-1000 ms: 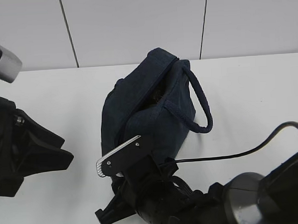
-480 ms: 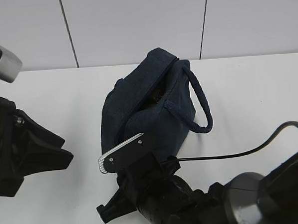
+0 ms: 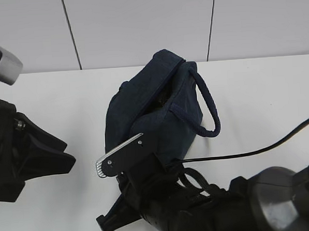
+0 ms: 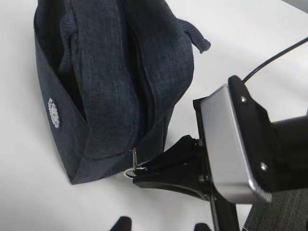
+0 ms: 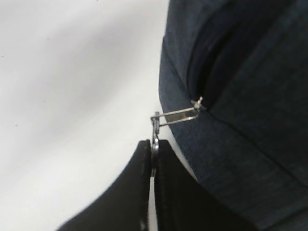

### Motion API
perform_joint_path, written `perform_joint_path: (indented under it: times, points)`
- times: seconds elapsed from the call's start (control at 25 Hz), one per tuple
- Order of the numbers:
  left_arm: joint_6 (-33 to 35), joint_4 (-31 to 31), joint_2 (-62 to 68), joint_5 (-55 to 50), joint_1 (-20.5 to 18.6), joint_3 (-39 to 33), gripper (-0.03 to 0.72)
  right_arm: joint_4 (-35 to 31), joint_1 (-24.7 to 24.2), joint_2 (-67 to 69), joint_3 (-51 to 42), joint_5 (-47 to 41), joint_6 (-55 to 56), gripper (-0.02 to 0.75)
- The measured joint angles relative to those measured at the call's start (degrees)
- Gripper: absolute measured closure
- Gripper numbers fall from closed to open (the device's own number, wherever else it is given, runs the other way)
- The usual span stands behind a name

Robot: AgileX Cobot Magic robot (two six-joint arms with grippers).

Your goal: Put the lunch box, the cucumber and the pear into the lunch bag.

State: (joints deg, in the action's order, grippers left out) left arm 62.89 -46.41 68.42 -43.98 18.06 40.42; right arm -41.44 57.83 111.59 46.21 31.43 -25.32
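The dark navy lunch bag (image 3: 154, 108) stands on the white table with its padded loop handle (image 3: 208, 105) on the right. It also shows in the left wrist view (image 4: 110, 82) and the right wrist view (image 5: 240, 120). The zipper slit gapes dark along the top. My right gripper (image 5: 153, 144) is shut on the metal ring pull (image 5: 155, 137) at the bag's near lower end; it also shows in the left wrist view (image 4: 142, 173). My left gripper (image 4: 161, 225) is open and empty, apart from the bag. The lunch box, cucumber and pear are out of view.
The right arm's wrist bracket (image 3: 120, 156) and body fill the front of the exterior view, with a black cable (image 3: 250, 153) trailing right across the table. The left arm (image 3: 22, 153) stands at the left edge. A white panelled wall runs behind.
The right wrist has shifted slightly to the left and its gripper has closed on the ring pull, and its cable has moved. The bag and the left arm look unchanged.
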Motion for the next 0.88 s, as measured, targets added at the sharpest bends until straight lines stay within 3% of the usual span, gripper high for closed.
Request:
perform_joint_path:
  times: [0.48,0.88]
  points:
    - [0.0,0.0,0.0,1.4,0.0,0.0,0.446,-12.6,0.0,-9.6,0.0,-3.4,-18.3,0.738]
    - [0.0,0.0,0.0,2.9,0.0,0.0,0.446,-14.1,0.0,-15.4,0.0,-3.9,-23.9,0.738]
